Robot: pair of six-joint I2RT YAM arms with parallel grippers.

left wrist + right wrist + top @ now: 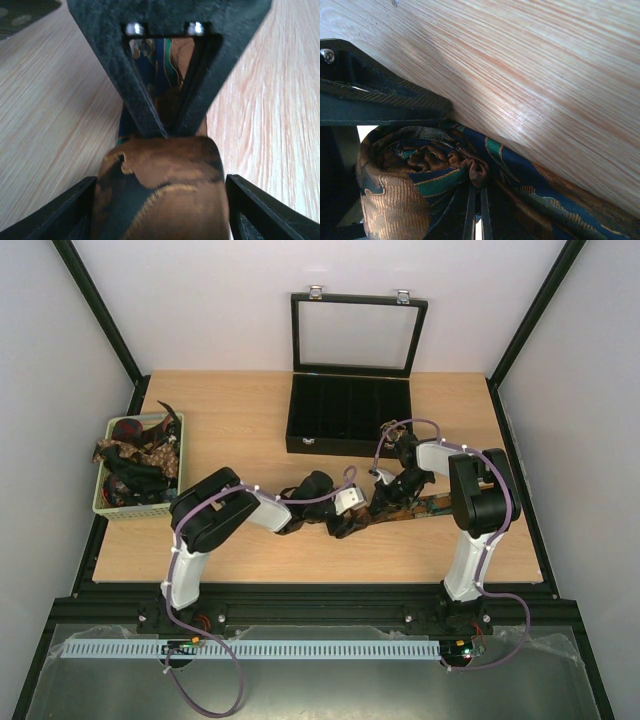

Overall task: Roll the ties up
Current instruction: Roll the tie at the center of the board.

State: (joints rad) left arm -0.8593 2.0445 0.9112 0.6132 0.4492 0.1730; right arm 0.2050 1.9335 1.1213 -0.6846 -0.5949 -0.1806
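One tie, brown with blue and green, lies across the table middle with its left end wound into a roll. My right gripper is shut on the roll's core; in the left wrist view its fingers meet in a point just behind the roll. My left gripper is open, one finger on each side of the roll and close against it. One of those fingers shows above the roll in the right wrist view. From above, both grippers meet at the roll.
A pale green basket at the left edge holds several more ties. A black compartmented box stands at the back with its glass lid raised. The tie's flat tail runs right under the right arm.
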